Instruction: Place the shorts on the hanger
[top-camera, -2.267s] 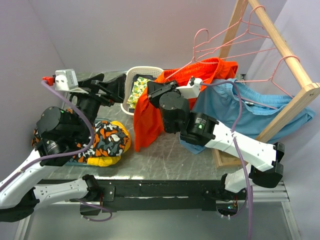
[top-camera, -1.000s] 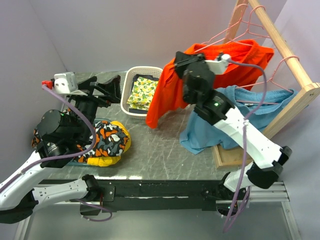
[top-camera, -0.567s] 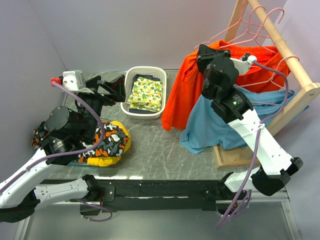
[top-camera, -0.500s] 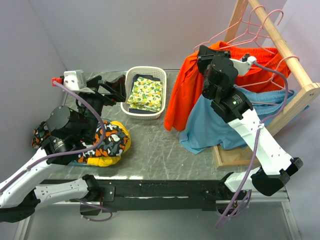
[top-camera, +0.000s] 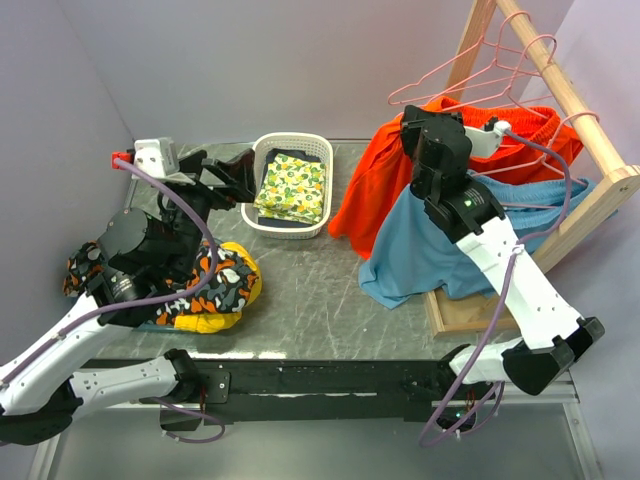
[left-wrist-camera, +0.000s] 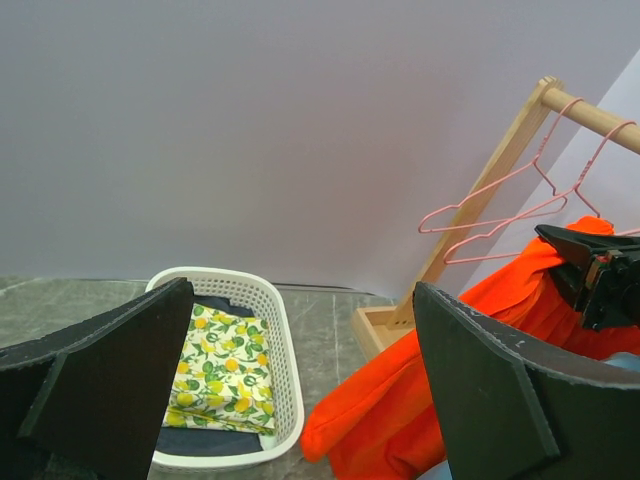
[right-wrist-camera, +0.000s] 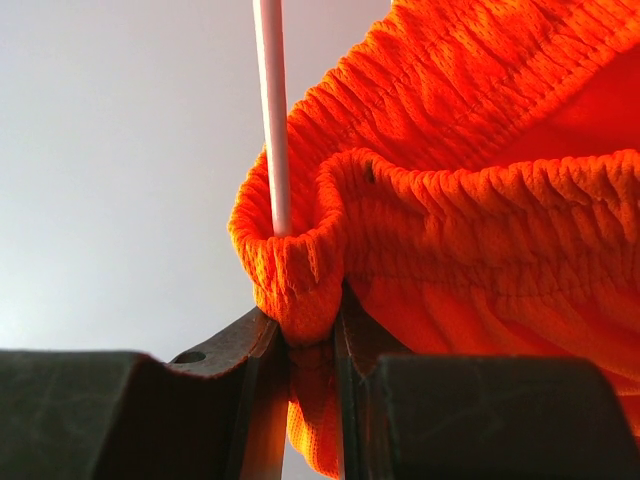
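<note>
Clamping the shorts (top-camera: 372, 188) by their waistband, our right gripper (right-wrist-camera: 312, 345) holds them up at two o'clock beside the hanger (left-wrist-camera: 480, 197) for hooking, while our left gripper (left-wrist-camera: 302, 300) hangs wide apart.

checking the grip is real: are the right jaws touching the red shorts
Touching. The right wrist view shows the right jaws closed on a bunched fold of the shorts at the waistband, fabric pressed against both inner faces.
</note>
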